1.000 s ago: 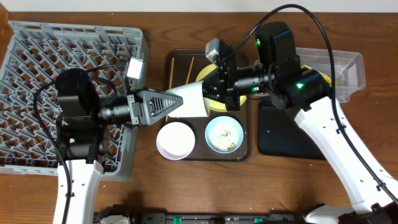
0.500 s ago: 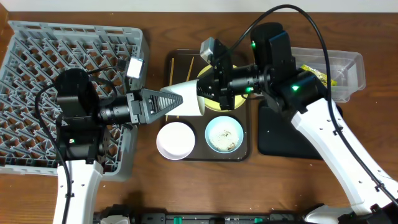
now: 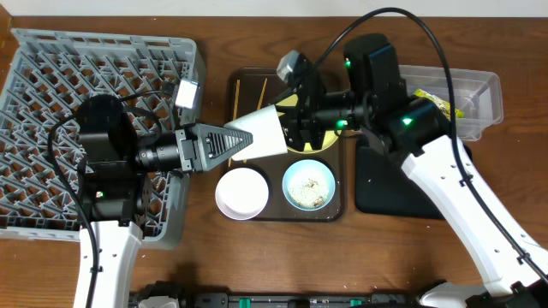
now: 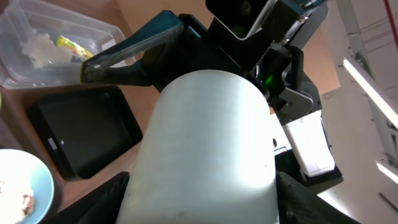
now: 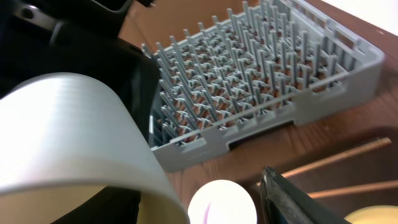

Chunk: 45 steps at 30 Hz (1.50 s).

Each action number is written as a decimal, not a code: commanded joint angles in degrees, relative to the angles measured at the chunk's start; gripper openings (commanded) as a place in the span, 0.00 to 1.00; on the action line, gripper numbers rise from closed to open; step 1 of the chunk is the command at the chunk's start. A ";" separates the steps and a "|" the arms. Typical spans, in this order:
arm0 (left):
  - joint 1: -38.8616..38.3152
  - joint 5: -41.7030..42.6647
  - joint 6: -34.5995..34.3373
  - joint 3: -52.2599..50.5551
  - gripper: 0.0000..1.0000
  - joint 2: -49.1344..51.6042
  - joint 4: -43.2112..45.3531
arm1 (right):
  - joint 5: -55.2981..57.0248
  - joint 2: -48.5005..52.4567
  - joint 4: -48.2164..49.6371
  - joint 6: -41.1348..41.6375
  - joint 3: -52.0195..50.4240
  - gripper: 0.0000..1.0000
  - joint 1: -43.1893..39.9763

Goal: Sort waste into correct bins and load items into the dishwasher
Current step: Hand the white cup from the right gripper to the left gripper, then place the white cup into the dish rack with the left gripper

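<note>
The small white cup [image 3: 270, 133] hangs on its side above the brown tray, and it fills the left wrist view [image 4: 205, 149]. My left gripper [image 3: 253, 144] is shut on it, one dark finger pressed to each side [image 4: 205, 205]. My right gripper [image 3: 295, 128] stands open at the cup's mouth; one finger [image 5: 292, 199] is apart from the cup's rim [image 5: 68, 130], the other is hidden. The grey dishwasher rack [image 3: 51, 68] lies at the left. The yellow plate [image 3: 317, 141], blue bowl with rice scraps [image 3: 309, 186], white bowl [image 3: 241, 193] and chopsticks [image 3: 233, 98] rest on the tray.
The dark brown serving tray [image 3: 336, 210] sits mid-table. At the back right the clear tub [image 3: 479, 90] holds a tissue and a wrapper [image 3: 437, 101]. The black tray [image 3: 385, 184] lies in front of the tub. Both arms meet over the brown tray.
My right gripper opened its jaws. The left fingers have closed in slightly on the cup.
</note>
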 commanded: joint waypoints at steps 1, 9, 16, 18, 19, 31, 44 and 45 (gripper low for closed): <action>-0.35 1.29 2.69 0.70 0.50 -1.60 0.90 | 6.80 -1.53 -1.53 -0.02 0.11 0.60 -3.56; -0.35 -4.96 4.39 0.70 0.43 -1.60 0.66 | 7.28 -4.57 -5.22 0.00 0.11 0.62 -7.02; -0.35 -7.91 4.66 0.70 0.43 -1.60 -2.38 | 7.30 -4.48 -7.43 -0.02 0.11 0.62 -7.02; -0.35 -10.23 4.63 0.70 0.44 -1.60 -2.91 | 7.30 -4.48 -7.37 -0.02 0.11 0.62 -7.02; -0.35 -11.28 4.63 0.70 0.43 -1.60 -3.06 | 7.30 -4.48 -7.37 -0.02 0.11 0.62 -7.02; -0.28 -46.40 12.81 1.62 0.34 -1.73 -33.92 | 7.30 -4.48 -7.61 0.02 0.11 0.63 -7.02; 1.33 -103.27 14.99 18.32 0.35 -1.86 -71.25 | 10.12 -4.48 -9.18 0.00 0.11 0.63 -7.02; 1.90 -104.39 14.78 18.12 0.35 -1.44 -72.28 | 10.10 -4.48 -9.29 0.00 0.11 0.63 -7.02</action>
